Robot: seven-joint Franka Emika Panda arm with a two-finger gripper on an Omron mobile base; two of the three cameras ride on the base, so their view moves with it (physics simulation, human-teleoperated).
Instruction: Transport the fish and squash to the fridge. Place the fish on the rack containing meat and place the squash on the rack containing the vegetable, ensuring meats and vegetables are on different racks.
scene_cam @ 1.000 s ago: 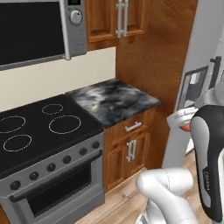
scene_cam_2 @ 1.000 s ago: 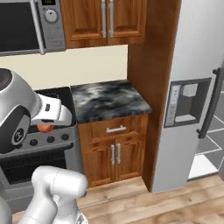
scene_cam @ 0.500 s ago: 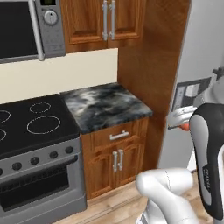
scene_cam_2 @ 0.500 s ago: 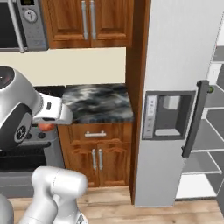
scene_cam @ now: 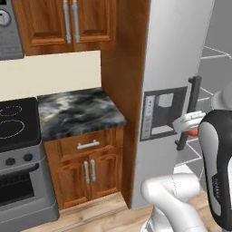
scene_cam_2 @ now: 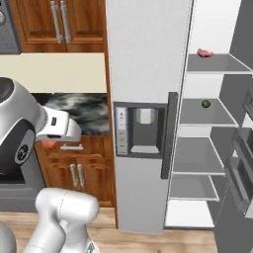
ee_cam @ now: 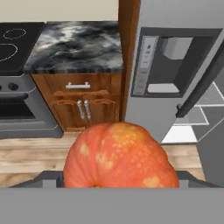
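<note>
The squash, a round orange-red ball, sits at the bottom of the hand view, held in my gripper, which is shut on it. A sliver of the squash shows under the white hand, in front of the fridge door with its dispenser panel. In the right base view the squash hangs under the hand, left of the fridge. Its right compartment stands open. A pink piece of meat lies on the top rack and a small green vegetable on the rack below. The fish is out of view.
A marble counter over wooden cabinets stands left of the fridge, with a black stove further left. A dark vertical handle runs down the closed door. The open door's bins are at the far right.
The whole scene has shifted left as the base moved right: the stove has slid toward the edge and the fridge's open racks have come into view. The squash stays in my gripper.
</note>
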